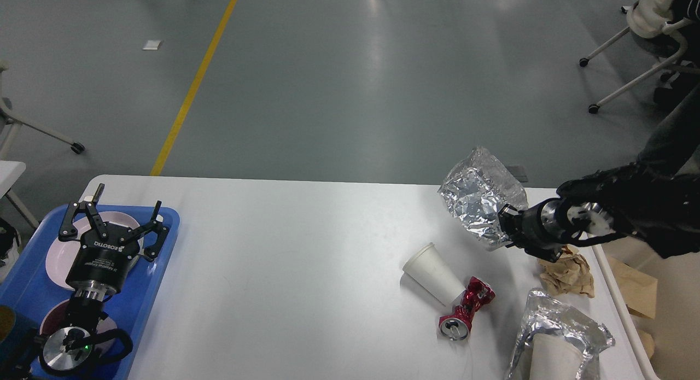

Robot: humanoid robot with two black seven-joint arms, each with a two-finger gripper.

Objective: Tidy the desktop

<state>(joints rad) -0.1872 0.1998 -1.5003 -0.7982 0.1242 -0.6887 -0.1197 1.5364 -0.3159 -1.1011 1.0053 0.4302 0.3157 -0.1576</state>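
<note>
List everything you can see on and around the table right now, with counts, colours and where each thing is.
desktop: 1, white, fills lower view
tray: 1, blue, left edge
plates: 2, pinkish, in tray
foil bag: 1, silver, lifted at right, in right gripper
paper cup: 1, white, lying on its side, centre-right
crushed can: 1, red, beside cup
crumpled paper: 1, brown, right edge
foil-wrapped cup: 1, silver and white, bottom right
left gripper: 1, black, open, over tray
right gripper: 1, black, shut on foil bag
</note>
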